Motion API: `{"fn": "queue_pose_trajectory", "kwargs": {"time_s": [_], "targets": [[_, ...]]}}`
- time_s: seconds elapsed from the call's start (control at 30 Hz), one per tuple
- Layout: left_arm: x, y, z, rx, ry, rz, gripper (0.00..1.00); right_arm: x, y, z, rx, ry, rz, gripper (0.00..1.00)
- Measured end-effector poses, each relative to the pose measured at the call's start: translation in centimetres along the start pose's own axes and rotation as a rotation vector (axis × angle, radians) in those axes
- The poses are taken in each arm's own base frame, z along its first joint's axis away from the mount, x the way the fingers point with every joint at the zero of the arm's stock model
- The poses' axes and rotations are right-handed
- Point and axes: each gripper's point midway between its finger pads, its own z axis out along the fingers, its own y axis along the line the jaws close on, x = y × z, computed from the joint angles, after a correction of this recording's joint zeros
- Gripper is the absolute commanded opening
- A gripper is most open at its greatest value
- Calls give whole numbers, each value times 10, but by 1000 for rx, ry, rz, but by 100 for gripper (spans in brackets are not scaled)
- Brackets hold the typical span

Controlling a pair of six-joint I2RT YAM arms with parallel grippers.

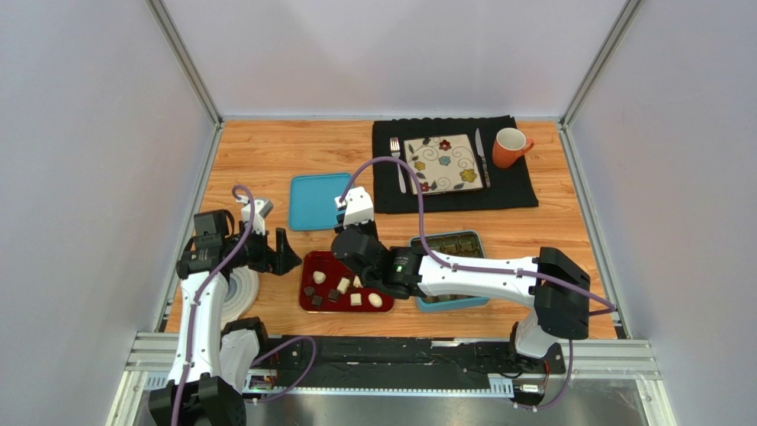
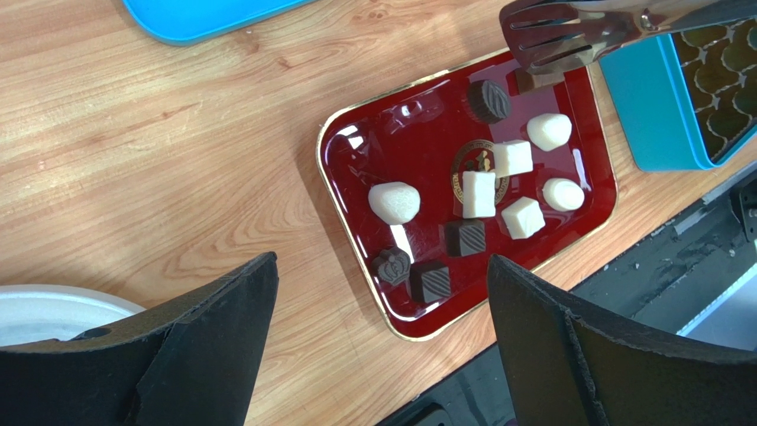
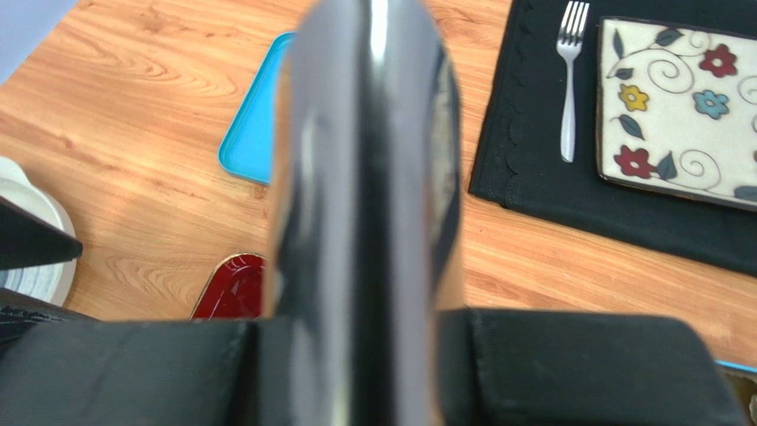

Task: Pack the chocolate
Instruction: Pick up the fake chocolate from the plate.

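Several pieces of chocolate (image 2: 481, 193), dark brown and white, lie on a red tray (image 2: 355, 146) with a gold rim; the tray (image 1: 313, 303) sits just left of the blue tin (image 2: 653, 98). My right gripper (image 3: 364, 324) is shut on metal tongs (image 3: 364, 160). The tongs' slotted tips (image 2: 560, 35) hang over the tray's corner nearest the tin, right above a dark piece (image 2: 531, 82); whether they pinch it I cannot tell. My left gripper (image 2: 380, 259) stands open and holds nothing, beside the tray's left end (image 1: 282, 251).
The tin's moulded brown insert (image 2: 724, 71) shows under my right arm. A blue lid (image 1: 318, 201) lies behind the tray. A white round object (image 1: 238, 293) sits near the left arm. At the back, a black mat (image 1: 515, 186) holds a flowered plate (image 1: 442, 163), fork, knife and orange mug (image 1: 510, 147).
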Motion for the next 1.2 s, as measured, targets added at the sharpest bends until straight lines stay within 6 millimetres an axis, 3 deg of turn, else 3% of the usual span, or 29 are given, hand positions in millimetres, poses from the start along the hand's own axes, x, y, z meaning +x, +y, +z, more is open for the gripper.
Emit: {"fn": "queue_pose_trajectory", "kwargs": {"time_s": [0.43,0.57,0.7,0.77,1.2], "targets": [[2,-8,-1,35,1,2,96,8,1,-10,23,20,76,0],[3,-6,1,39,15,-16,96,17,-3,-13,32,39,89,18],[2,-5,2,39,13,-19,96,22,-7,-16,51,60,76,21],[1,-5,2,39,12,-19,96,20,-5,-19,56,58,66,31],[2,-5,3,39,14,-19,96,19,0,-23,61,51,51,42]]}}
